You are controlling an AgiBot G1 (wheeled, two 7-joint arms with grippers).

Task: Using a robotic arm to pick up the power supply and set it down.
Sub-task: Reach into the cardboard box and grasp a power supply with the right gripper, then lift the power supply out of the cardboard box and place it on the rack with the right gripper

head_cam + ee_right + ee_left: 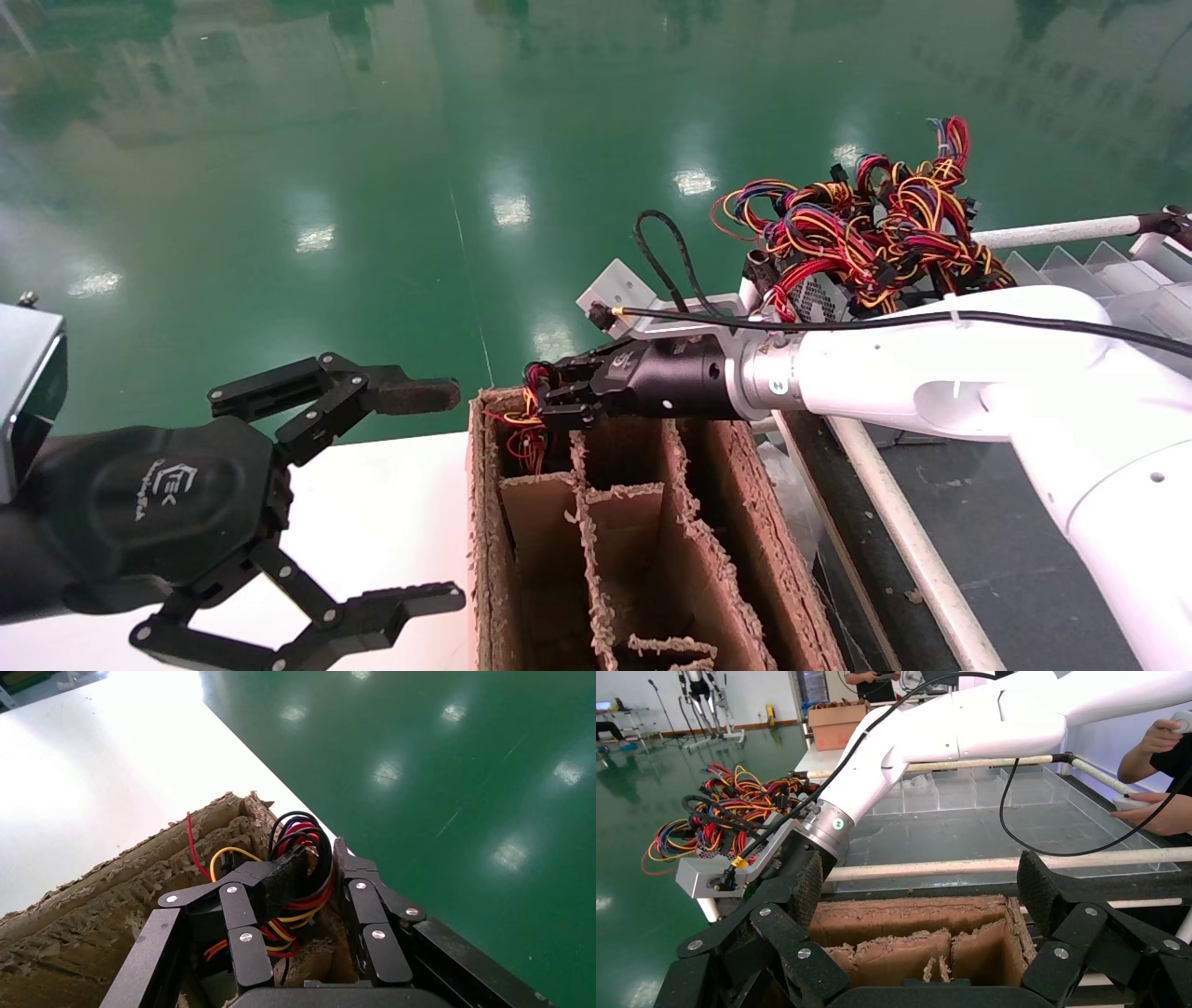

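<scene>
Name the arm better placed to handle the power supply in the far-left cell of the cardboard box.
Right. The right gripper is closed around the power supply's wire bundle at the cardboard box. The left gripper hangs open, off to the side over the white table.

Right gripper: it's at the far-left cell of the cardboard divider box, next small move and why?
Probably a short straight lift. The right gripper is closed on the wire bundle of the power supply in the cardboard box, which is sunk in its cell. The left gripper is open, idle.
</scene>
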